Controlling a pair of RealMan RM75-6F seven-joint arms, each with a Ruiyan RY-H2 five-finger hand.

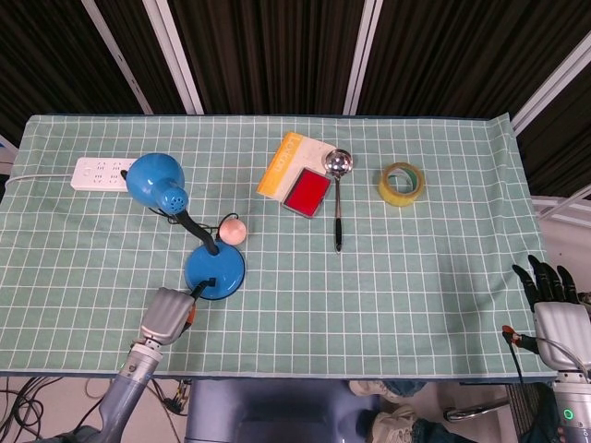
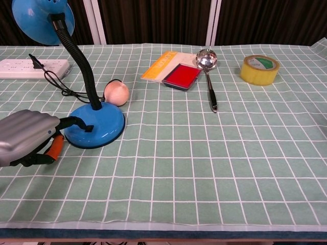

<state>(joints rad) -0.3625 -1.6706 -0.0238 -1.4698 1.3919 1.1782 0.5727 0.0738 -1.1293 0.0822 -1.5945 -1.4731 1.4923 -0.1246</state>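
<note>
Two hands are seen; the left hand (image 2: 25, 137), fingers curled, touches the blue lamp's base (image 2: 97, 130); far right of it, the right hand (image 1: 552, 297) is held with fingers spread.

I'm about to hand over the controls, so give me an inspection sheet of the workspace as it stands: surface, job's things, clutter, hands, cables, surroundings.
Surface: green checked cloth covers the table.
Job's things: blue desk lamp, base flat on the cloth, shade raised at far left.
Clutter: pink ball behind the lamp base; red ink pad on a yellow booklet; metal ladle; yellow tape roll.
Hands: left hand at the lamp base, one finger on its black switch; right hand off the table's right edge, fingers apart, holding nothing.
Cables: lamp cord plugged into the white power strip.
Surroundings: dark panels behind the table.
</note>
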